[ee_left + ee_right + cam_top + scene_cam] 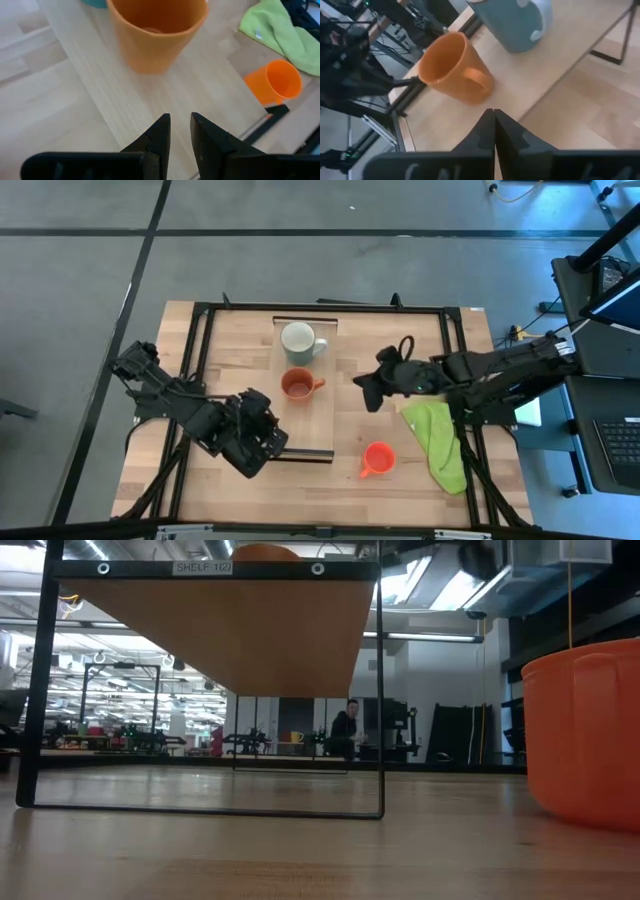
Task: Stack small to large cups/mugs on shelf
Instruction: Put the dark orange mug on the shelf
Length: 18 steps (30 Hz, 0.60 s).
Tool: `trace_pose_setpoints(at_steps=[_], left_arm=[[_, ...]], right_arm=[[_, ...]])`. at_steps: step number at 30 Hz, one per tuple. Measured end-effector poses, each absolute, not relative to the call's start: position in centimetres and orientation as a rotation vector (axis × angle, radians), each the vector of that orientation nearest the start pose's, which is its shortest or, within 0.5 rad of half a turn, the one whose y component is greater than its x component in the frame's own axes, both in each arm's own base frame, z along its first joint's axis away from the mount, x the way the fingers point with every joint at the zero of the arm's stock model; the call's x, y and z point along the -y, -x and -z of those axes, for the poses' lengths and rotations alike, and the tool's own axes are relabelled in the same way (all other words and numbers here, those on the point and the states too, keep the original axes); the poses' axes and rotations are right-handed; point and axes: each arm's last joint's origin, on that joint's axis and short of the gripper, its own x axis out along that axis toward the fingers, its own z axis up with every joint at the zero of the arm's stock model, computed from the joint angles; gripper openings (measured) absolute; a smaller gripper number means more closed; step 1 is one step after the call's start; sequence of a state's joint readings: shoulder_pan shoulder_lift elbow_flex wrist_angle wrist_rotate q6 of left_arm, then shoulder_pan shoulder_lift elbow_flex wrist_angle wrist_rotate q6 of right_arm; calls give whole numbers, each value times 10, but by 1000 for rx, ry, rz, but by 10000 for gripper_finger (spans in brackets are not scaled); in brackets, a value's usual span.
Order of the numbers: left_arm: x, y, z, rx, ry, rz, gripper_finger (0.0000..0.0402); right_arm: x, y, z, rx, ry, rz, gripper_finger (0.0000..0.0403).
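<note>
high view: the shelf (303, 430) carries the grey-green mug (298, 340) at its far end and the brownish-orange mug (296, 384) just in front of it, apart, not nested. the bright orange-red mug (377, 459) stands off the shelf on the surface (230, 360), near the front edge beside a green cloth (437, 442). judging from this, nothing is stacked yet.

left wrist view: the left end effector (180, 131) hangs empty over the shelf's near end, fingers narrowly apart.

right wrist view: the right end effector (493, 129) is pressed closed, empty, beside the shelf.
</note>
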<state>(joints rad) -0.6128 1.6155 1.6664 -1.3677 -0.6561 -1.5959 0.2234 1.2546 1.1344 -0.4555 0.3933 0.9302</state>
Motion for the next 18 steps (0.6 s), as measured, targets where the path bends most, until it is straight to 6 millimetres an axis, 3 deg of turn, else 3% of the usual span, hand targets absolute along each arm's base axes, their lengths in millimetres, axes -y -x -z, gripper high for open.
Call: trace_pose_setpoints(at_steps=[10, 18], left_arm=[[139, -258, -343, -681, 649, -866, 69], [128, -263, -343, -716, 636, -886, 69]], right_arm=[[-31, -307, -312, -444, -784, 288, 2], [-15, -317, -303, -457, -768, 308, 1]])
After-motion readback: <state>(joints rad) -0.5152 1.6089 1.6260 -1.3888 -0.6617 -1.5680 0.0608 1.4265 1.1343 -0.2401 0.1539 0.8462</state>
